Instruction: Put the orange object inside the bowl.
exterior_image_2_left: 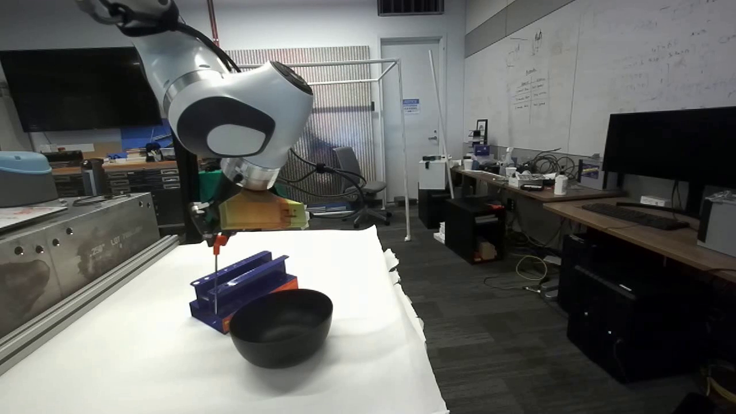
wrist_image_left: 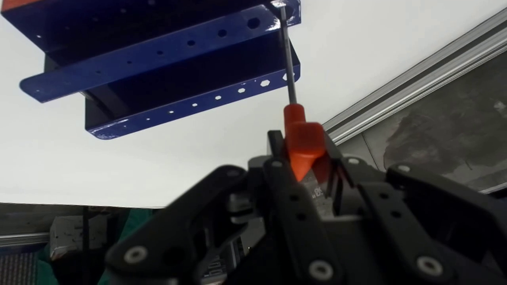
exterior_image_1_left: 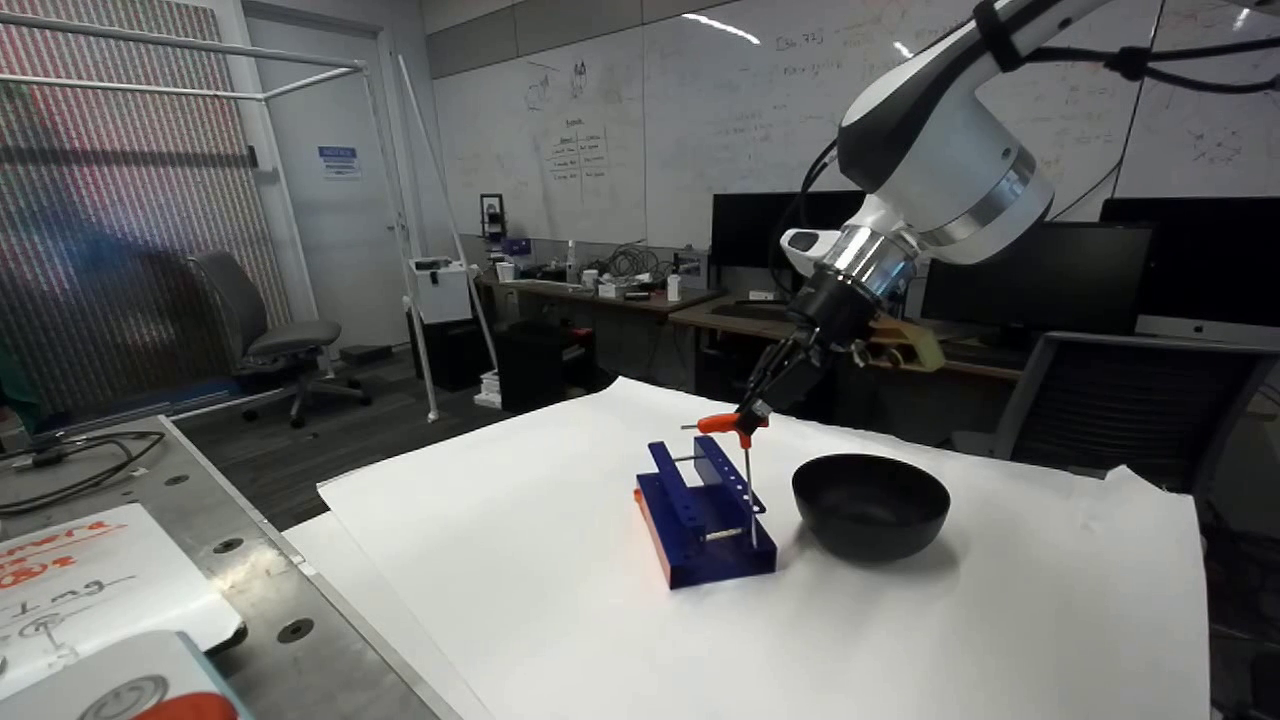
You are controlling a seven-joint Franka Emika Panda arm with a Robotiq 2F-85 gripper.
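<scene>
Wrist view: an orange T-handle hex key (wrist_image_left: 295, 113), handle pinched in the gripper (wrist_image_left: 304, 144), shaft pointing down at a blue hex-key stand (wrist_image_left: 178, 77) with 2 rows of holes. I cannot tell whether the tip is seated; if so, a sideways pull could drag the stand. Just right of it, in both exterior views, sits the black bowl (exterior_image_1_left: 872, 538), whose rim a low-carried shaft might knock.
</scene>
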